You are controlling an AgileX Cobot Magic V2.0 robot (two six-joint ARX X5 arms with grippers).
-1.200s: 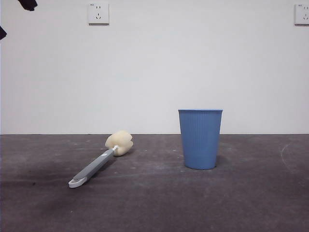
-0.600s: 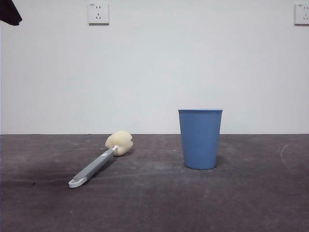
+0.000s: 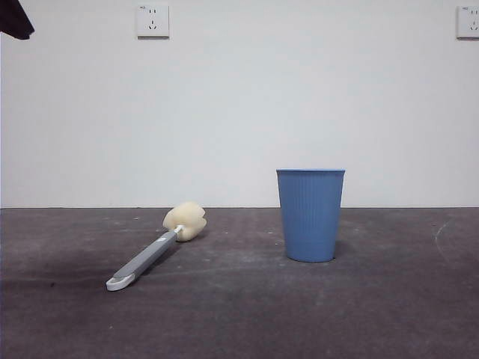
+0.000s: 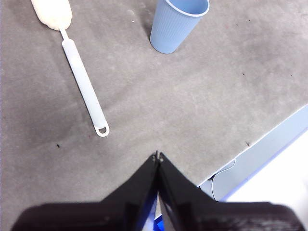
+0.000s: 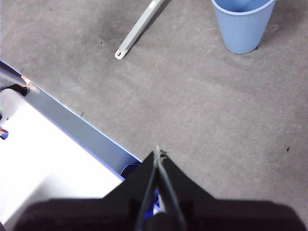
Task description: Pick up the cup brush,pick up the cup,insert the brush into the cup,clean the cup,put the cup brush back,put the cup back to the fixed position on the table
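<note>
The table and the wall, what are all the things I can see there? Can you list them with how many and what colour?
cup: one, blue, standing upright on the table, open end up.
brush: one, grey handle with a white loop end and a cream sponge head, lying flat on the table, apart from the cup.
table: one, dark grey-brown, with pale scuffs.
wall sockets: two, white, high on the white wall, one of them at the picture's edge.
left gripper: one, black, jaws shut, empty, above the table near its edge, away from the brush and cup.
right gripper: one, black, jaws shut, empty, also above the table near its edge.
</note>
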